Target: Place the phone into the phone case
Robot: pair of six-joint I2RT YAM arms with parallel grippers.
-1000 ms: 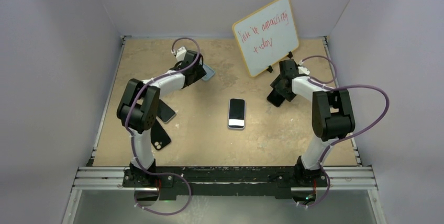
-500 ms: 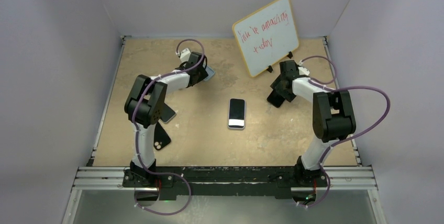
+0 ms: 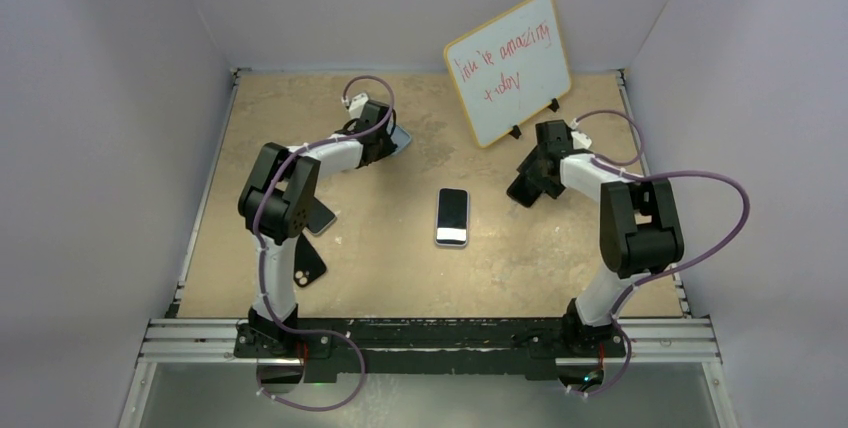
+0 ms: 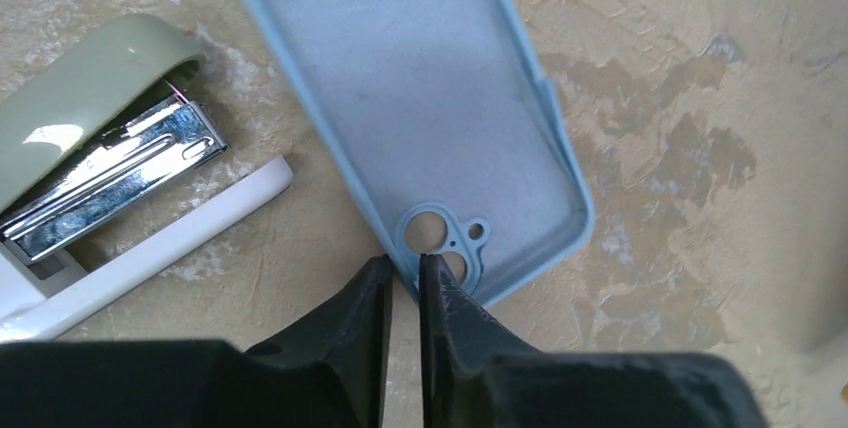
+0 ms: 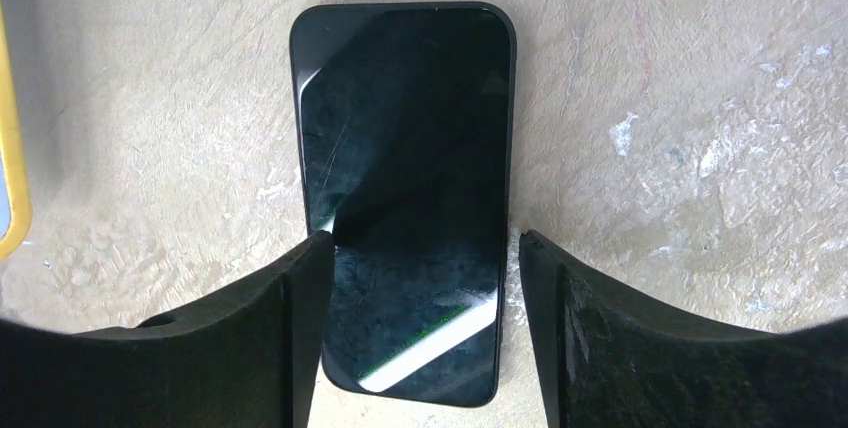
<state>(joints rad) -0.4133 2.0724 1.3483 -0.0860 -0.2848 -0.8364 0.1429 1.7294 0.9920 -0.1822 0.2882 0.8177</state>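
Note:
A light-blue phone case [image 4: 440,98] lies open side up on the table at the back left, also visible in the top view [image 3: 401,136]. My left gripper [image 4: 404,263] has its two fingers closed to a thin gap over the case's rim, right beside the camera cut-out. A black phone [image 5: 405,168] lies screen up on the table in the right wrist view. My right gripper [image 5: 420,243] hangs over its lower half, open, one finger on each long side. In the top view this gripper [image 3: 522,188] covers the phone.
A second phone [image 3: 452,216] with a dark screen lies mid-table. A green and white stapler [image 4: 100,148] sits just left of the case. Two dark phone-shaped items [image 3: 320,216] [image 3: 307,266] lie by the left arm. A whiteboard [image 3: 508,66] stands at the back right.
My left gripper's fingers have closed in from a wider gap onto the case rim, and the left arm has shifted slightly. The right gripper has barely moved.

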